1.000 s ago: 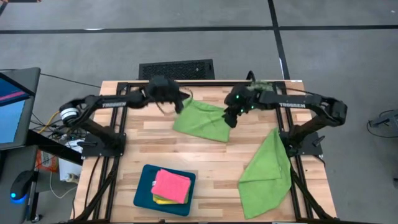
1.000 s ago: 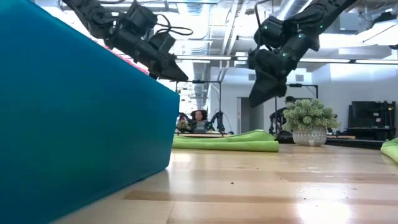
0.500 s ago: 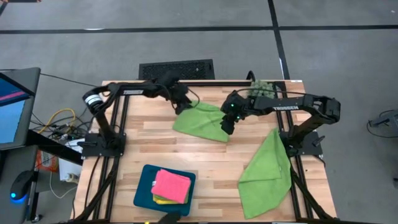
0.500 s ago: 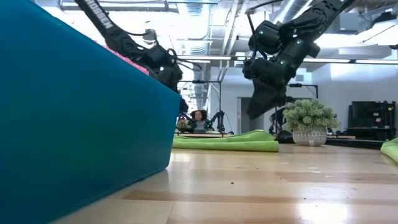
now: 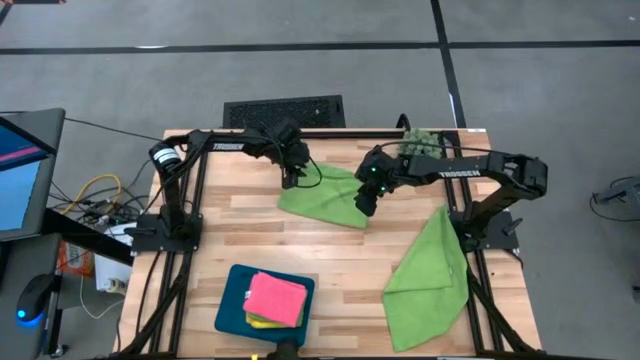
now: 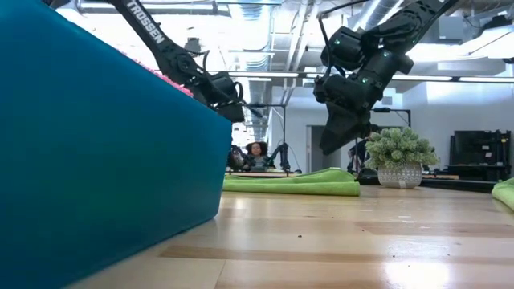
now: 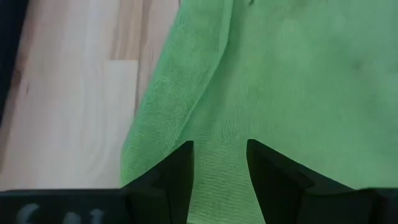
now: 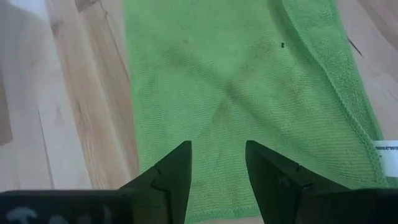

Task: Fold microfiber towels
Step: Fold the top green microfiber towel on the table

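High view, near to far from the teal tray [image 5: 232, 305]: pink towel [image 5: 276, 297] on yellow towel [image 5: 262, 322] in tray; limp green towel [image 5: 428, 275] beside it; folded green towel [image 5: 325, 195] beyond. Count: 2 green, 1 pink, 1 yellow. Left gripper [image 5: 291, 180] & right gripper [image 5: 364, 203] over far towel's ends, fingers parted, holding nothing. Est. cloth light, soft, non-slip; pinch at corners.

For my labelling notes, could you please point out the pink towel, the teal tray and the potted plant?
pink towel [image 5: 276, 298], high view, middle of its top face.
teal tray [image 5: 230, 305], high view, bare left rim.
potted plant [image 6: 399, 148], low view, spiky foliage.
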`<state>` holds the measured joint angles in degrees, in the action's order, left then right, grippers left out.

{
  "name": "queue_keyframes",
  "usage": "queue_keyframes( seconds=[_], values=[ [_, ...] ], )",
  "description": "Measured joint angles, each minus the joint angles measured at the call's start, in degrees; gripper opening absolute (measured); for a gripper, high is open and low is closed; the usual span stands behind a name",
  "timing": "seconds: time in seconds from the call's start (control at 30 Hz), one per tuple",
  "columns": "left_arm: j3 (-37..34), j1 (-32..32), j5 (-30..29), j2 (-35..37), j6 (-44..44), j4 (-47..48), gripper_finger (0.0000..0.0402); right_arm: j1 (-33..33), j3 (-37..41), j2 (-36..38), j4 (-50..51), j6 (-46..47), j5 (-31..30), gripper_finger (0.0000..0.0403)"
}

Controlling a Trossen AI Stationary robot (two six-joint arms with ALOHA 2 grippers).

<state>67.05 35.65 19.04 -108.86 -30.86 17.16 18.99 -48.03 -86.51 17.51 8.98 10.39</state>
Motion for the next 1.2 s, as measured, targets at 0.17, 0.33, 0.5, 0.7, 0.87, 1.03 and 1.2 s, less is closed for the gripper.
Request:
queue_keyframes(
  seconds=[0.17, 0.33, 0.5, 0.7, 0.87, 1.03, 1.2],
  values=[
    [0.0, -0.1, -3.55, -0.15, -0.98, -2.27, 0.0142, -0.23, 0.0, 0.01, -0.05, -0.23, 0.02, 0.0172],
    [0.0, 0.87, -6.86, -0.13, -0.01, -2.03, 0.0142, -0.23, 0.0, 0.02, -0.04, 0.0, 0.02, 0.0171],
    [3.14, 0.16, -4.48, 0.58, 4.44, 10.21, 0.0142, -1.34, -0.02, 0.03, -0.02, 0.67, 0.64, 0.0169],
    [4.36, -1.19, 1.71, 4.69, 11.1, 19.06, 0.0142, -8.97, 4.06, -1.25, -7.04, 4.09, -0.84, 0.0154],
    [1.04, -2.68, 2.81, 11.58, 16.58, 17.11, 0.0142, -15.69, 7.3, -1.93, -14.82, 7.62, -10.2, 0.0124],
    [-7.69, -7.25, 2.58, 14.32, 19.65, 8.05, 0.0122, -18.68, 9.65, -1.89, -14.25, 11.65, -14.79, 0.0088],
    [-15.26, -12.97, -4.78, 14.28, 23.29, -5.44, 0.0062, -20.8, 13.65, -1.89, -14.88, 15.47, -15.18, 0.0058]
  ],
)
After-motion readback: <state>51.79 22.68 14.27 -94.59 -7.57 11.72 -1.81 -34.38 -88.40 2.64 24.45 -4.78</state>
